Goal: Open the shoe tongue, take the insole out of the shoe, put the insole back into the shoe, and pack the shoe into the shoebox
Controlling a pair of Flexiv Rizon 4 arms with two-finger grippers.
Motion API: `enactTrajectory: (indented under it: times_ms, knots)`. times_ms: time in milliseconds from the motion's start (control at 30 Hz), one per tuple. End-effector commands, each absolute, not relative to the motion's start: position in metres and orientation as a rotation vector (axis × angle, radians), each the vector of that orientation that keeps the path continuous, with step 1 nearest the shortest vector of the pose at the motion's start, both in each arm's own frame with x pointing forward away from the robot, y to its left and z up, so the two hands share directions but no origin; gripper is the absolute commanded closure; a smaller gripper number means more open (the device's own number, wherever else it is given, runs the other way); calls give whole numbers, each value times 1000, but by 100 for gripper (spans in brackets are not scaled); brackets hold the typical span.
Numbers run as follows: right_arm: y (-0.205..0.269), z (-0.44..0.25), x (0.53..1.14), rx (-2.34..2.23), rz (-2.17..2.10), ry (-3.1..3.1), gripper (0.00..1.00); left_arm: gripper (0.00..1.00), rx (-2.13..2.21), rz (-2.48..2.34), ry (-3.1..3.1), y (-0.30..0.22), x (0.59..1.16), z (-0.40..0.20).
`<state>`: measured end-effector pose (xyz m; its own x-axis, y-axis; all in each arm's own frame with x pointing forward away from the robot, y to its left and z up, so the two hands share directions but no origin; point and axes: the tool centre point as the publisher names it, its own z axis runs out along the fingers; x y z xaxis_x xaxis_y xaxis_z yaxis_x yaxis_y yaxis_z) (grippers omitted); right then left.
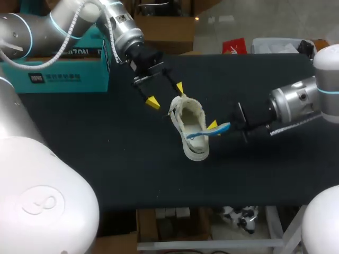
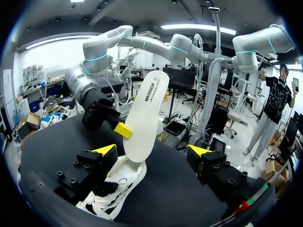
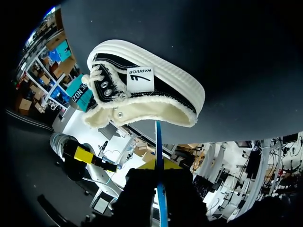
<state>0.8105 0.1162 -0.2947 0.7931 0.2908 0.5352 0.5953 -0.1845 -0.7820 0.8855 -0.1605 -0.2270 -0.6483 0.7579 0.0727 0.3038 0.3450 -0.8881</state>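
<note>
Head view: right gripper [image 1: 214, 127] clamped on insole [image 1: 201, 133], held edge-on over shoe [image 1: 192, 120] on table [image 1: 116, 148]. Left gripper [image 1: 166, 94] spread and empty, just beyond shoe's far end. Shoebox [image 1: 58, 76] well apart, on left arm's side.

Left wrist view: insole near upright ahead of released fingers [image 2: 105, 149], lower end in shoe's mouth, long axis rising out of it.

Right wrist view: insole running straight ahead from right gripper to shoe's opening. Next move probably along that axis.

Print on insole, label on shoe's side: left unread.

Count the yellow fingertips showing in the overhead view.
3. Two on the left end effector, spread open by the shoe's far end; one on the right end effector, against the insole. Its second may be hidden.
</note>
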Motion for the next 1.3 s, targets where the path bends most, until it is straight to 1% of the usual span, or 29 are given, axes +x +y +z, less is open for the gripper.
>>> enactTrajectory:
  times_ms: [33, 533, 767, 900, 1033, 1300]
  knots:
    - [116, -297, 814, -1769, -306, -692, 100, 0, -995, 1116, -2006, -162, 894, -223]
    - [117, -293, 820, -1764, -303, -695, 100, 0, -1009, 1187, -2071, -157, 881, -222]
    - [116, -292, 820, -1763, -317, -667, 100, 0, -964, 1372, -2156, -154, 863, -226]
    - [116, -292, 819, -1760, -359, -637, 100, 0, -758, 1647, -2269, -153, 849, -224]
    - [115, -289, 817, -1792, -439, -615, 100, 0, -758, 1647, -2269, -153, 849, -224]
    - [115, -288, 816, -1801, -443, -623, 100, 0, -758, 1647, -2269, -153, 849, -224]
